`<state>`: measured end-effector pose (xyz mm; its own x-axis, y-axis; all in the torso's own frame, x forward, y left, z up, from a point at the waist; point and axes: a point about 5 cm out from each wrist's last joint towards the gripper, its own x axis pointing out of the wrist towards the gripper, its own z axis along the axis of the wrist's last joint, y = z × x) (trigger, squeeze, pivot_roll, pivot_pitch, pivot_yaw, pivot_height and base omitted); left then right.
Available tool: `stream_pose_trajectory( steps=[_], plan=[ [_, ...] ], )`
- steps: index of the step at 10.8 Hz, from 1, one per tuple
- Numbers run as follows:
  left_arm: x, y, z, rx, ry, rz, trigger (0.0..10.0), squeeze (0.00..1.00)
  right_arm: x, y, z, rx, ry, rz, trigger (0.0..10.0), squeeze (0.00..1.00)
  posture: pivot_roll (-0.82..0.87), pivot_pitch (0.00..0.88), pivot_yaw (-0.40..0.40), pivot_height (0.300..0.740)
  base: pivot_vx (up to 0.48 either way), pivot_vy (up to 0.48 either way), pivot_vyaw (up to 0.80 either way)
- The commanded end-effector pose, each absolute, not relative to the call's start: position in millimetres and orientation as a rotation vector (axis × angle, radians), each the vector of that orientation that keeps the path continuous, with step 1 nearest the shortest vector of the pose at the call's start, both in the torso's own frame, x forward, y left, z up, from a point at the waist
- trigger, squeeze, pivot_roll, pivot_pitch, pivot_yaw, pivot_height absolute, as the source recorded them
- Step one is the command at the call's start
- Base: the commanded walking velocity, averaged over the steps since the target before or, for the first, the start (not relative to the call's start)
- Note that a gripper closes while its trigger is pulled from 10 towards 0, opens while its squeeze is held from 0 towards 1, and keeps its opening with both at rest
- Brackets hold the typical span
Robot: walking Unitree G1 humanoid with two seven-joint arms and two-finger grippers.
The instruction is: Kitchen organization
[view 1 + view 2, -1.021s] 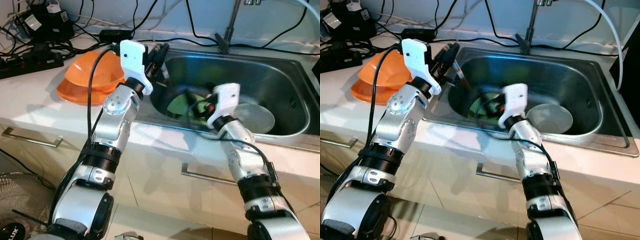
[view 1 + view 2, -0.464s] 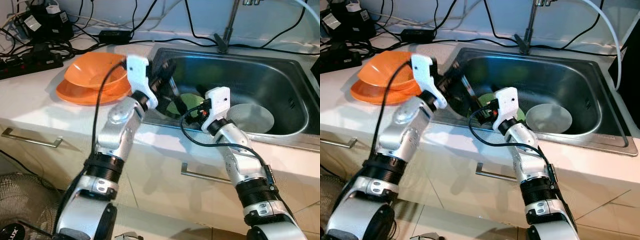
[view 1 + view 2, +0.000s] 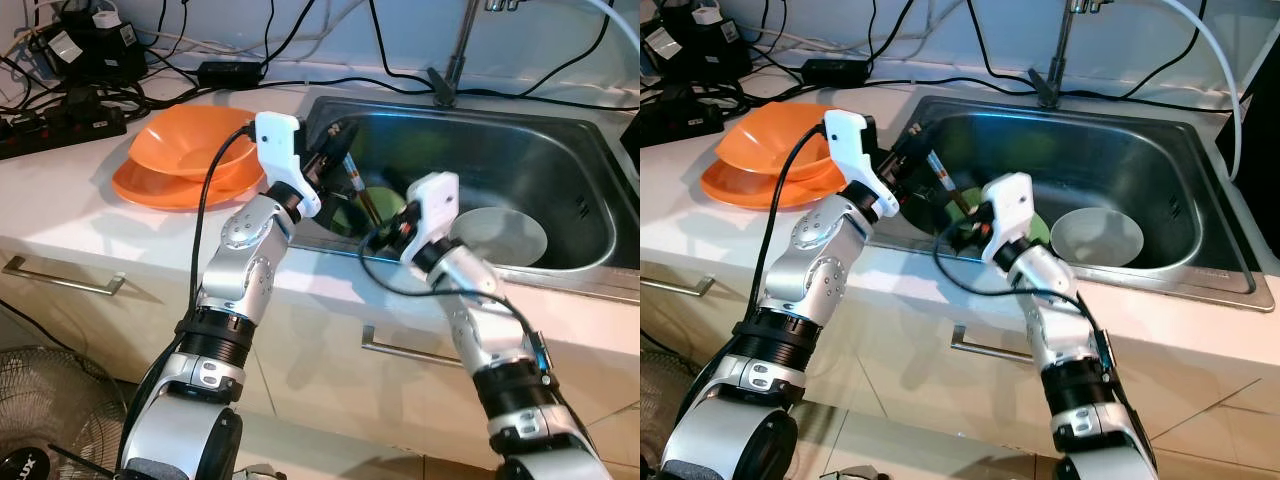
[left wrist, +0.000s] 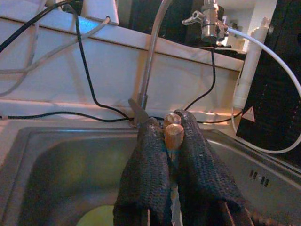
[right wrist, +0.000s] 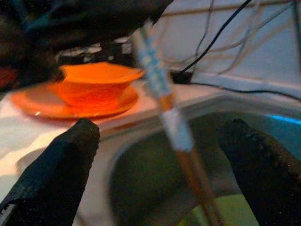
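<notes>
Our left gripper (image 4: 172,141) clamps wooden chopsticks (image 3: 358,192) over the steel sink (image 3: 560,150); our right gripper (image 5: 160,155) gapes just beside them.

1. White countertop (image 3: 70,215), with steel sink (image 3: 580,150) set in at right.
2. Far left: orange bowl (image 3: 190,140) stacked on orange plate (image 3: 140,185).
3. Far edge: black power strips (image 3: 60,115), adapter (image 3: 228,71), tangled cables (image 3: 290,45).
4. In sink: green plate (image 3: 380,205), grey bowl (image 3: 505,235).

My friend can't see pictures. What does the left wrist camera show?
The left gripper pinches a pair of wooden chopsticks between its black fingers, above a steel sink. A tap and cables stand behind.
</notes>
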<state>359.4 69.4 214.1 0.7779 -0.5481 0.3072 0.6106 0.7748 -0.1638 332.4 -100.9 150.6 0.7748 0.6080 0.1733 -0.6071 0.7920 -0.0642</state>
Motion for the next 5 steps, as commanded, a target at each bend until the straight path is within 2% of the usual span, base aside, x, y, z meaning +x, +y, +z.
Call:
stream_pose_trajectory(
  steps=[1,2,5],
  plan=[
    [359.3,68.0,218.5,-0.265,-0.258,-0.645,10.0,0.0,330.9,-97.2,151.1,-0.021,-0.184,0.681,10.0,0.4,0.02,0.0,0.027,0.74,0.0,0.0,0.0],
    [359.1,67.4,218.9,-0.266,-0.258,-0.647,10.0,0.0,330.8,-96.6,150.1,-0.027,-0.181,0.68,10.0,0.0,0.03,0.0,0.026,0.74,0.0,0.0,0.0],
    [353.5,61.3,216.4,-0.256,-0.222,-0.732,10.0,0.0,336.9,-98.0,147.3,-0.045,-0.169,0.603,10.0,0.0,0.04,0.0,0.028,0.74,0.0,0.0,0.0]
  ],
)
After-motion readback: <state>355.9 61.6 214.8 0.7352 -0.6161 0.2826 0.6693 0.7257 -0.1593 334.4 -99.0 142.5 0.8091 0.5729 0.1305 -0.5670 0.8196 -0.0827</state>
